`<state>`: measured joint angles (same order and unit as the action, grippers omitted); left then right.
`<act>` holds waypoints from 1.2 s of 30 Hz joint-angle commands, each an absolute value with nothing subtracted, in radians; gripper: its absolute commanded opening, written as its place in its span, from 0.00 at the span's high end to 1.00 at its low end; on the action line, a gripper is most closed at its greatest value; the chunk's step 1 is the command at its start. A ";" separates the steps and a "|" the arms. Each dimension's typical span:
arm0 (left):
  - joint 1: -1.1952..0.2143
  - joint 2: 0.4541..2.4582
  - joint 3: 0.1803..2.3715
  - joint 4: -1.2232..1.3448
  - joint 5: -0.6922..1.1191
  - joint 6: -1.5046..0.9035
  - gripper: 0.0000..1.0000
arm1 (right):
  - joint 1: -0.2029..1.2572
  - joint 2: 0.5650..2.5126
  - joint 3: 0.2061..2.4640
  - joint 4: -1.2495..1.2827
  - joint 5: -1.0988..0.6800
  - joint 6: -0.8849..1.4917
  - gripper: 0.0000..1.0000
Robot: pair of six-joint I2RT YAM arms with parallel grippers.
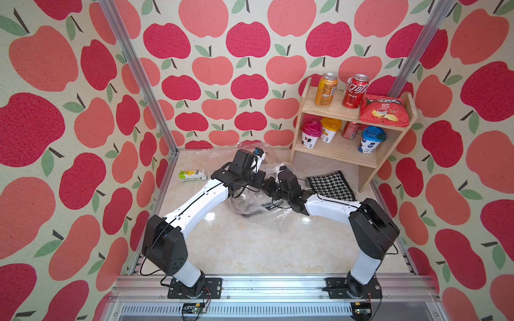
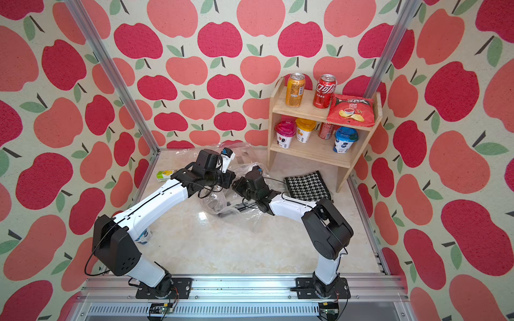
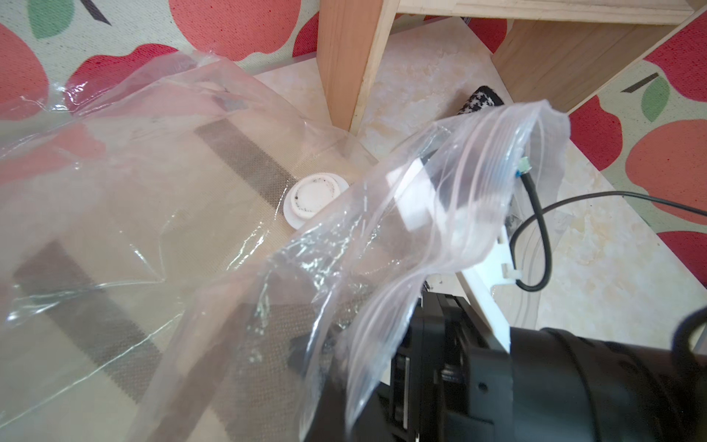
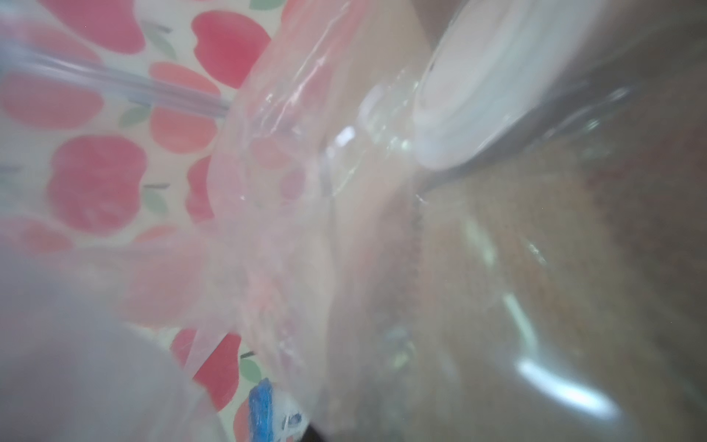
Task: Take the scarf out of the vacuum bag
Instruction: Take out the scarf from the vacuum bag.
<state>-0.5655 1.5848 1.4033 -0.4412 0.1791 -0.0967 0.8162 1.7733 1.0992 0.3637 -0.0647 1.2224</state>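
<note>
My left gripper (image 1: 261,156) and right gripper (image 1: 279,170) sit closed at the crinkly clear plastic vacuum bag (image 3: 134,183), beige striped scarf (image 1: 331,184) still inside.

Finding: a robot test booth in a lab, not a real home or shop. Bare aluminium posts (image 1: 139,75) frame the cell. The walls (image 1: 247,41) are hung with printed apple cloth. The left arm (image 1: 200,200) and right arm (image 1: 331,207) are bolted to a metal rail (image 1: 264,286) at the front edge of a marble-look table (image 1: 250,244), with loose wiring and circuit boards (image 1: 194,308) exposed below. A small wooden shelf (image 1: 367,164) holds drink cans (image 1: 326,89), lidded cups (image 1: 311,134) and a crisp bag (image 1: 385,109) as staged props.
</note>
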 commanded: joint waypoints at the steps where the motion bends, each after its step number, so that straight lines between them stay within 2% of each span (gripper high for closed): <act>1: -0.559 1.604 1.455 -0.481 0.174 -0.106 1.00 | 0.833 1.696 1.098 0.378 -0.075 1.171 1.00; 2: -0.559 1.605 1.456 -0.482 0.175 -0.106 1.00 | 0.833 1.688 1.104 0.351 -0.071 1.160 1.00; 3: -0.559 1.606 1.458 -0.482 0.176 -0.105 1.00 | 0.832 1.683 1.116 0.309 -0.065 1.152 0.94; 4: -0.560 1.604 1.457 -0.483 0.176 -0.103 1.00 | 0.831 1.676 1.133 0.246 -0.048 1.140 0.78; 5: -0.559 1.604 1.456 -0.483 0.176 -0.103 1.00 | 0.831 1.671 1.146 0.189 -0.027 1.128 0.70; 8: -0.559 1.601 1.450 -0.483 0.178 -0.103 1.00 | 0.814 1.660 1.148 0.114 -0.012 1.116 0.59; 17: -0.558 1.593 1.441 -0.483 0.179 -0.107 1.00 | 0.764 1.646 1.112 0.064 -0.004 1.107 0.55; 36: -0.558 1.594 1.442 -0.486 0.181 -0.108 1.00 | 0.779 1.770 1.127 0.203 -0.098 1.212 0.46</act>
<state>-0.5632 1.5913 1.4261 -0.4755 0.1806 -0.1001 0.7719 1.7393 1.1107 0.1570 -0.0734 1.1790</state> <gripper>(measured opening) 0.052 0.537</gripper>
